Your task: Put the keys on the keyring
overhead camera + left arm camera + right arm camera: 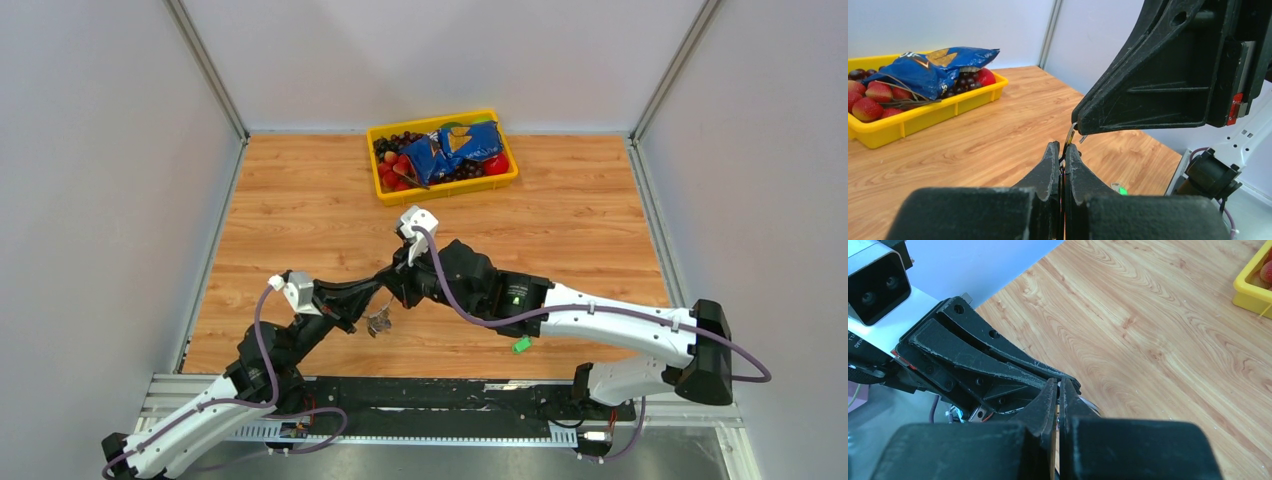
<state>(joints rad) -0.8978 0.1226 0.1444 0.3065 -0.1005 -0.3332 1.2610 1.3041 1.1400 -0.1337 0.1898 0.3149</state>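
Note:
Both grippers meet above the wooden table, tip to tip. My left gripper (382, 292) (1060, 146) is shut on the thin silver wire of the keyring (1070, 134). A small bunch of keys with dark tags (379, 322) hangs from the ring just below the tips. My right gripper (396, 284) (1057, 381) is shut, its tip touching the same wire from above; a curved bit of the ring (1093, 407) shows beside its fingers. A key with a green tag (521, 345) (1121, 189) lies flat on the table to the right, under the right arm.
A yellow tray (445, 190) at the back holds a blue chip bag (450, 148), strawberries and dark grapes; it also shows in the left wrist view (923, 117). Grey walls enclose the table on the left, right and back.

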